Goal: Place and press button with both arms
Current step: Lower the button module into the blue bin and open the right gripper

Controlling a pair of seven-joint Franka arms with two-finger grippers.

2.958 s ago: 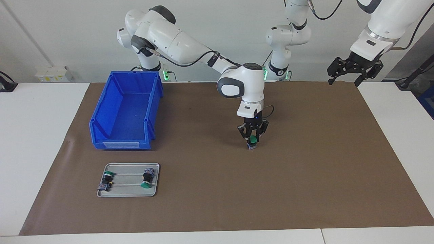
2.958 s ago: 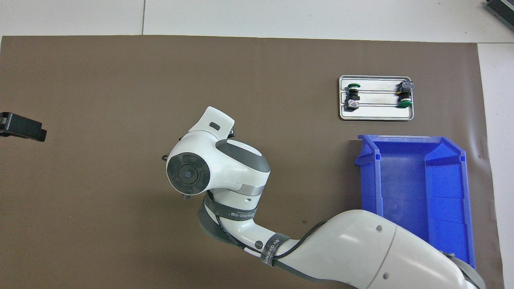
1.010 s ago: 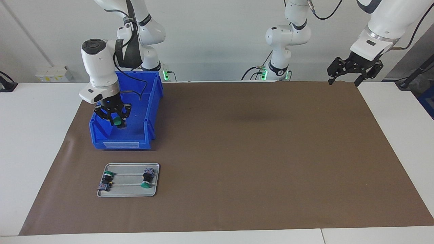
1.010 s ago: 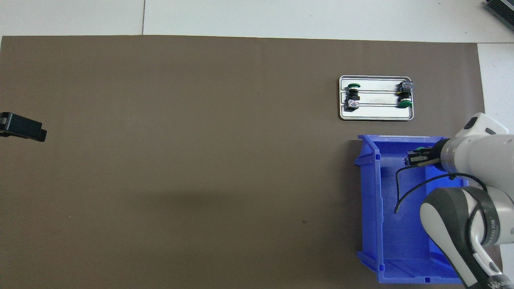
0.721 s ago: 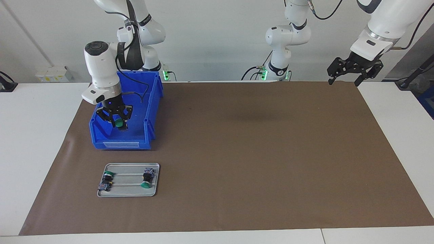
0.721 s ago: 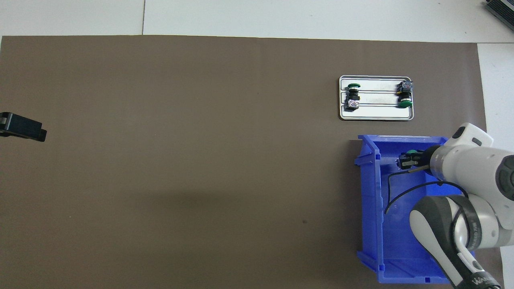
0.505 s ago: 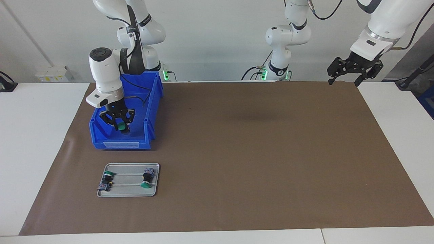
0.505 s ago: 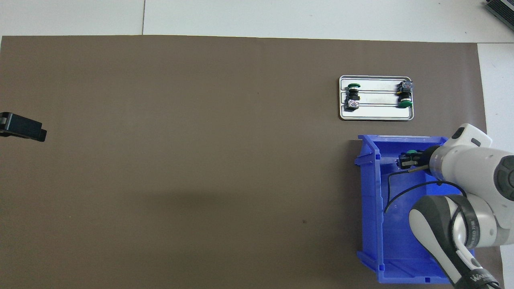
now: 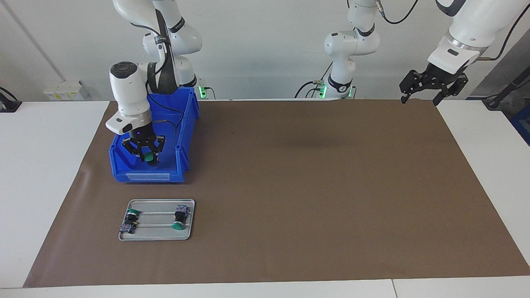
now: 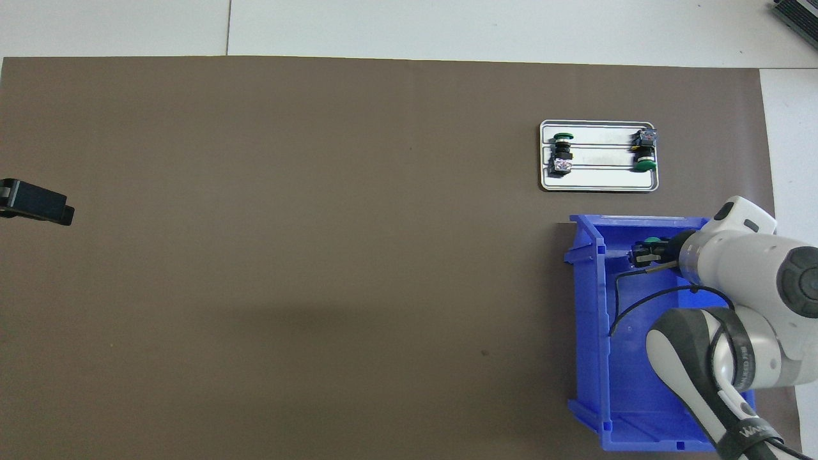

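Two fingers of the right hand (image 9: 148,157) are clamped on the button (image 9: 148,157), its green cap showing between them, and hand and button now hang low inside the blue bin (image 9: 124,167), just above its floor near the wall farthest from the robots. Three seconds ago this hand held the button over the middle of the brown mat (image 9: 314,186); within the last second it has sunk deeper into the bin, so the placing looks close and only the release is left. Its wrist points almost straight down, the white forearm rising above the bin's rim. Just outside the bin, farther from the robots than the hand, a metal tray (image 9: 159,238) carries two similar switches (image 9: 179,218). Well apart, the left hand (image 9: 432,85) waits open, raised over the table's corner at its own arm's end.
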